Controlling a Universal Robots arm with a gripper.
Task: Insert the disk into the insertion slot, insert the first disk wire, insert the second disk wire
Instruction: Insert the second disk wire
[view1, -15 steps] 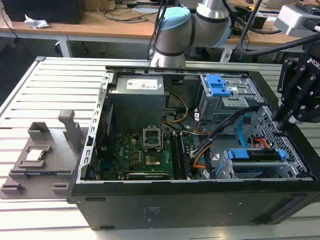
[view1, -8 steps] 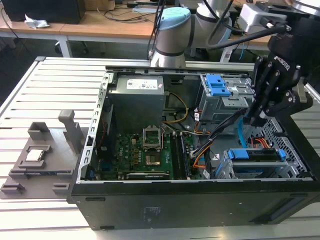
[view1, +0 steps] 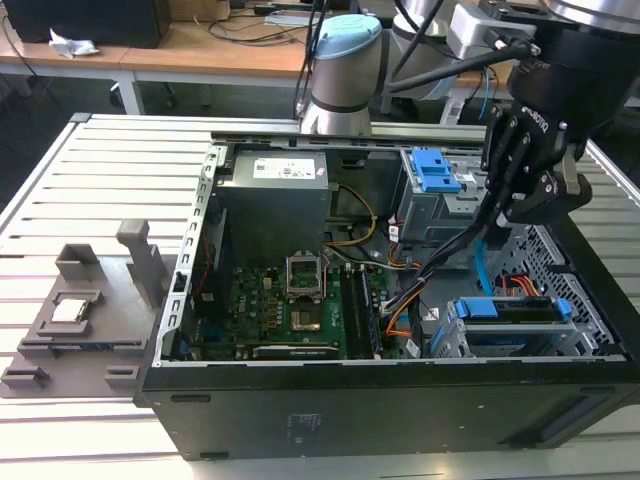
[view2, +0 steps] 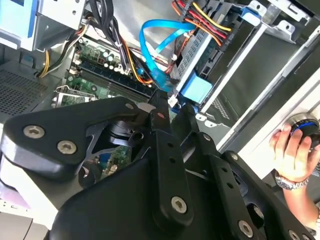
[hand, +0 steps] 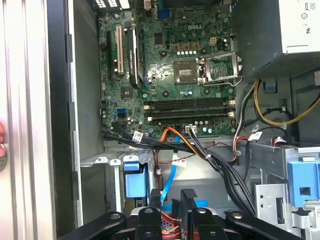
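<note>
In the exterior view, the disk (view1: 508, 310) lies in its blue carrier inside the insertion slot (view1: 455, 345), the low silver cage at the case's front right. The orange-red first disk wire (view1: 520, 285) runs along the top of that cage. My black gripper (view1: 497, 222) hangs just above it, part open near the light-blue second disk wire (view1: 479, 262). In the second wrist view the blue wire (view2: 150, 45) loops down to my gripper (view2: 167, 97), beside the carrier's blue tab (view2: 195, 90). The first wrist view shows the wire (hand: 169, 182) dropping to my gripper (hand: 172, 200).
The taller grey cage with blue tabs (view1: 435, 180) stands behind the gripper. A thick black cable bundle (view1: 440, 260) crosses toward the motherboard (view1: 290, 310). A person's hand (view2: 292, 150) rests on a knob outside the case wall. A grey fixture (view1: 85, 310) sits on the table at the exterior view's left.
</note>
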